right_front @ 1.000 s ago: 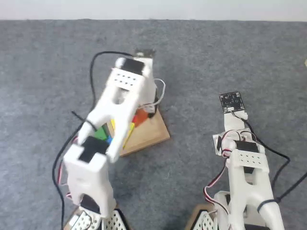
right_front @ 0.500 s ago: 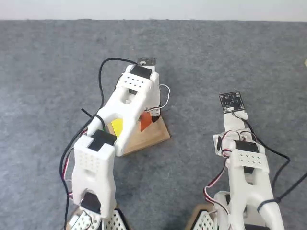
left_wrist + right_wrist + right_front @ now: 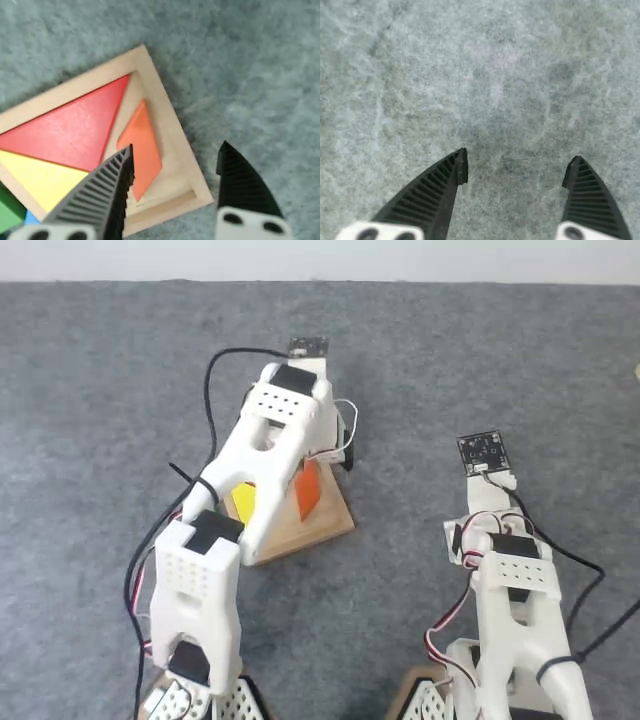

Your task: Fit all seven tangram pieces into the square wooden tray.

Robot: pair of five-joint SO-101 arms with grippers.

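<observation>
Over a corner of the wooden tray point(image 3: 172, 127) the left pincer point(image 3: 177, 146) hangs partly open and empty. Within the last second its arm swung to the right, uncovering more of the orange piece point(image 3: 142, 147) lying inside that corner, seemingly just placed. Beside it, the left wrist view shows the red triangle point(image 3: 70, 132), which the arm covers in the high view. Well apart from the tray, the right pincer point(image 3: 520, 155) gapes empty over the desk point(image 3: 510, 75).

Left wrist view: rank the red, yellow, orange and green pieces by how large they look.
1. red piece
2. yellow piece and orange piece: too close to rank, and the yellow is partly hidden
3. green piece, cut off at the edge
</observation>
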